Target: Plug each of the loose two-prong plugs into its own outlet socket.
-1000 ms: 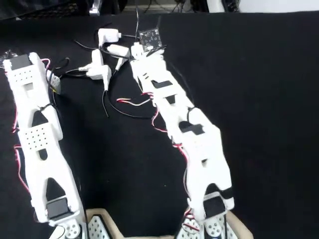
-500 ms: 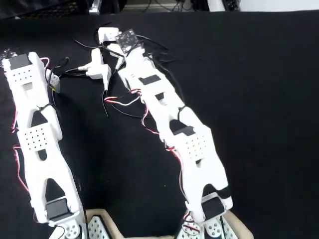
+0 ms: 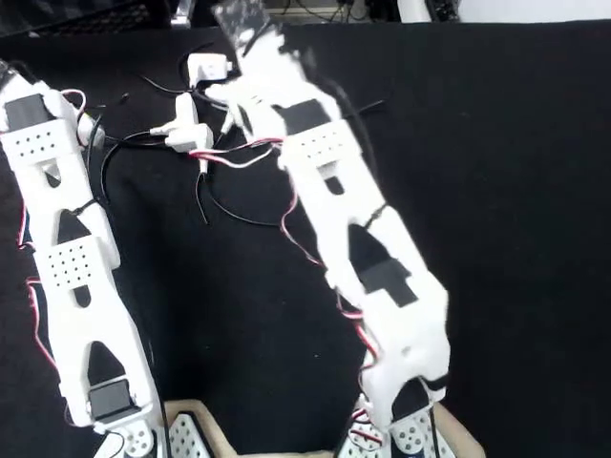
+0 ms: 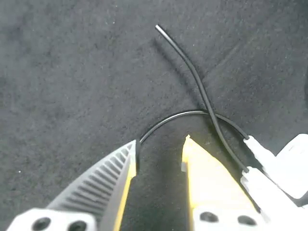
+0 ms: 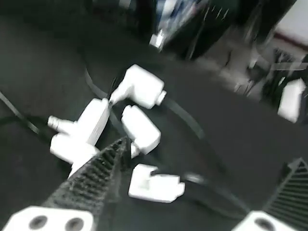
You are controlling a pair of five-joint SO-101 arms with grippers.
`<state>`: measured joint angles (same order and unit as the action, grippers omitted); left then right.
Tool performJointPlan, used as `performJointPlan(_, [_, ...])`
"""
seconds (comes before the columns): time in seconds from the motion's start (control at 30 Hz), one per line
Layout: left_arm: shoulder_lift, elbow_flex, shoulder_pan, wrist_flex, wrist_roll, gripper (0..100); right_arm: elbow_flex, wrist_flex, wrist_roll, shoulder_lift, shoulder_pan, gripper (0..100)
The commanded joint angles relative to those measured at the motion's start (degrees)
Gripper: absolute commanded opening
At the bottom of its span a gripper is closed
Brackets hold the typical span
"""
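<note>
Several white plugs and sockets on black cords lie in a cluster at the far left-centre of the black table. The high view has a square block [image 3: 205, 67] and a long joined piece [image 3: 187, 134]. My right arm [image 3: 315, 153] stretches over this cluster. Its gripper [image 5: 210, 154] hangs open wide above a blocky piece [image 5: 140, 88], a rounded plug [image 5: 140, 128], a flat plug [image 5: 155, 185] and the long piece [image 5: 79, 131]. My left gripper [image 4: 159, 144] is open over bare cloth, holding nothing. A loose black cord end [image 4: 192, 77] and a white plug [image 4: 284, 168] lie beside it.
My left arm [image 3: 67, 258] runs up the table's left side. Red and white arm cables [image 3: 239, 155] hang near the black cords [image 3: 205, 205]. Past the far table edge stand dark equipment and cables. The black tabletop [image 3: 506, 191] spreads out to the right.
My right arm has reached farther out and risen, its wrist now above the far edge over the plug cluster. My left arm's tip has shifted slightly up and left.
</note>
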<state>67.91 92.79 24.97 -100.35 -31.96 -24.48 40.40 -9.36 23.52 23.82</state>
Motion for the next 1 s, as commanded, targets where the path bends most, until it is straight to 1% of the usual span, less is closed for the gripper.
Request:
performJointPlan(0.0, [-4.4, 2.6, -1.3, -0.4, 0.7, 17, -3.3, 2.1, -0.2, -9.1, -3.5, 45.6])
performJointPlan(0.1, [-9.4, 2.7, -2.2, -0.4, 1.6, 17, -3.1, 6.4, -0.2, -15.2, -5.6, 45.7])
performJointPlan(0.23, [-22.1, 2.6, -2.9, -0.4, 7.8, 17, -3.1, 11.0, -0.5, -22.9, -8.8, 45.7])
performJointPlan(0.4, [-38.0, 2.4, -5.8, -0.4, 14.2, 17, -3.0, 11.7, -0.2, -29.1, -13.8, 45.6])
performJointPlan(0.57, [-48.1, 2.5, -7.5, -0.4, 21.3, 17, -3.3, 17.3, -0.2, -35.8, -16.2, 45.6])
performJointPlan(0.7, [-56.0, 2.4, -7.4, -0.4, 21.6, 16, -3.1, 24.1, -0.2, -43.9, -16.2, 45.6])
performJointPlan(0.97, [-75.3, 2.1, -7.5, -0.6, 17.1, 16, -3.0, 38.1, -0.2, -58.8, -16.1, 45.6])
